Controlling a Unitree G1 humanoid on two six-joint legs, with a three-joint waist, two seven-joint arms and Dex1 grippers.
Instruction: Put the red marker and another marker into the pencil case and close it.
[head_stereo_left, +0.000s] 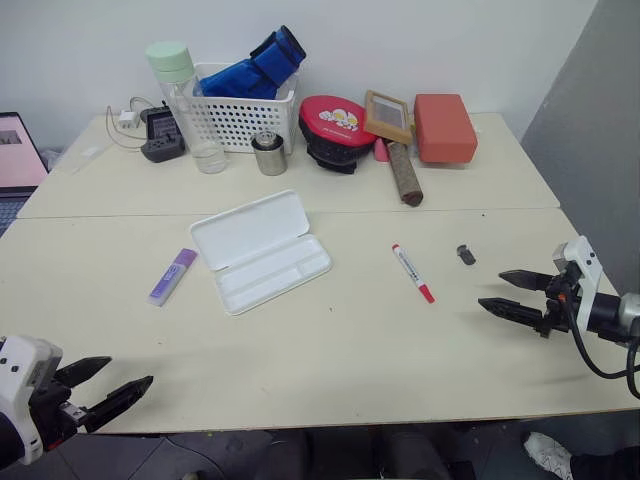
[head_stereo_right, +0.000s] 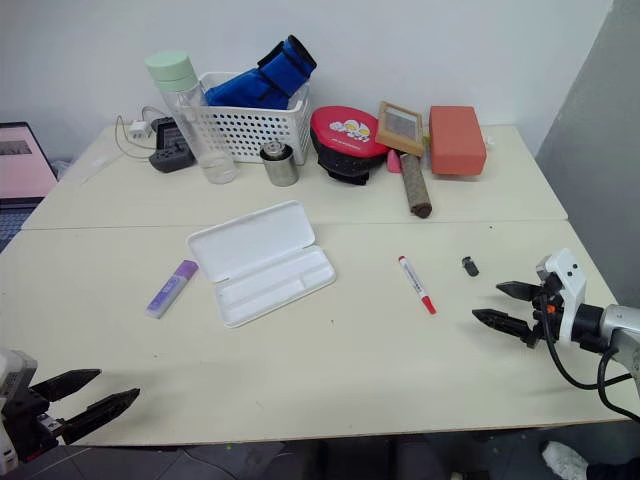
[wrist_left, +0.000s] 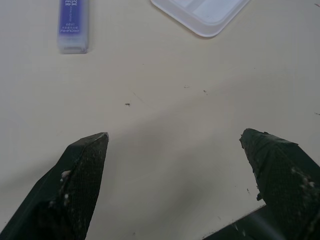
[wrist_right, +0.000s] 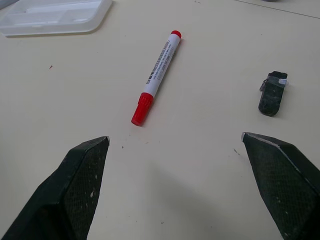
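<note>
Left claw: the left gripper (head_stereo_left: 122, 386) hangs over the near edge of the table (head_stereo_left: 330, 350). Its two black fingers stand wide apart and hold nothing.

Right claw: the right gripper (head_stereo_left: 503, 293) hangs low over the table at the far right side. Its fingers are wide apart too, with nothing between them.

Red marker: the red marker (wrist_right: 156, 76) lies flat on the table, just ahead of the right claw and a bit toward the left finger in the right wrist view. The claw does not touch it.

Purple marker: the purple highlighter (head_stereo_left: 173, 276) lies flat, well ahead of the left claw. It rests near the case, on the side away from the red marker.

Pencil case: the pencil case (head_stereo_left: 262, 250) lies open, lid (head_stereo_left: 248, 226) laid back, between the two claws and farther up the table. Its tray (head_stereo_left: 278, 274) is empty.

Small dark cap: the cap (wrist_right: 271, 93) sits ahead of the right claw, near its right finger, apart from the red marker.

Back of table: a white basket (head_stereo_left: 243, 118) with something blue in it and a bottle (head_stereo_left: 190, 105) stand far beyond both claws.
</note>
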